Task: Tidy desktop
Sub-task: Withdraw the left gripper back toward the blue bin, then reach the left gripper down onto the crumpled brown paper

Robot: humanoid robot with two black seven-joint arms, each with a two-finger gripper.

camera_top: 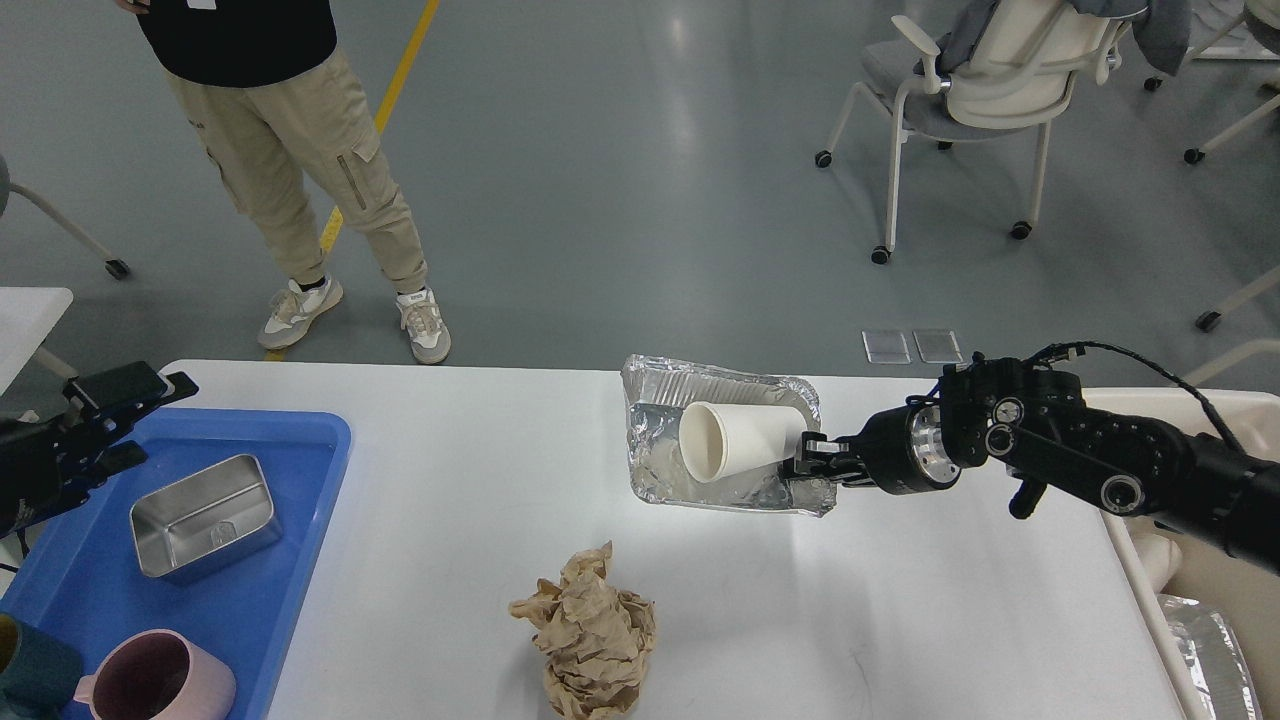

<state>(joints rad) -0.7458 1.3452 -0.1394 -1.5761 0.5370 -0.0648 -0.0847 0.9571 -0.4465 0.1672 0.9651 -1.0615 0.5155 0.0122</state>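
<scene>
The white desktop (480,500) fills the lower part of the head view. My right gripper (806,460) is shut on the right rim of a crumpled foil tray (660,460) and holds it tilted just above the desktop's far middle. A white paper cup (735,440) lies on its side inside the tray, mouth to the left. A crumpled ball of brown paper (585,640) lies on the desktop near the front. My left gripper (125,420) is open and empty at the far left, over the blue tray's back corner.
A blue tray (300,425) at the left holds a steel container (203,515), a pink mug (150,685) and a teal cup (25,665). A cream bin (1215,590) with foil stands at the right edge. A person (290,150) stands behind the table; a chair (1000,80) stands far right.
</scene>
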